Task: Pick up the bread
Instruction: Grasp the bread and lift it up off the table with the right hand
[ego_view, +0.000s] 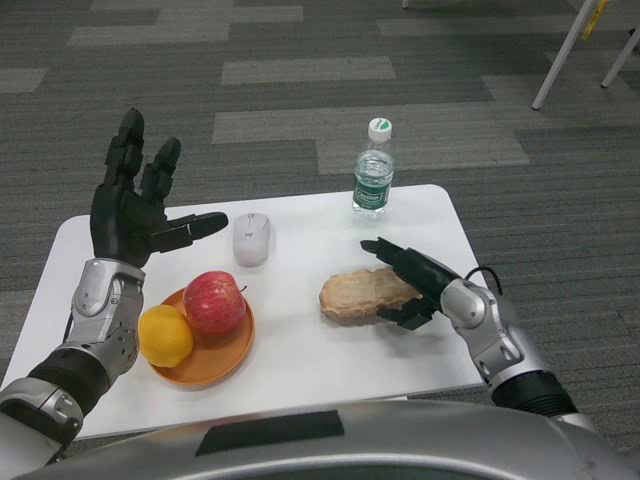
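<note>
The water bottle (373, 170) label's print is too small to read.

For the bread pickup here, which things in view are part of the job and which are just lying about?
Part of the job:
bread
right hand, fingers around the bread's right end

Lying about:
left hand, raised and spread
apple and lemon on the orange plate
mouse
water bottle

White table (300, 385) on grey carpet (300, 100), seen from above.
The carpet is laid in dark grey tiles broken by paler rectangular strips. White furniture legs (565, 55) are seen slanting at the upper right, a yellow tag (596, 15) beside them. Lighting is even; shadows are soft.
</note>
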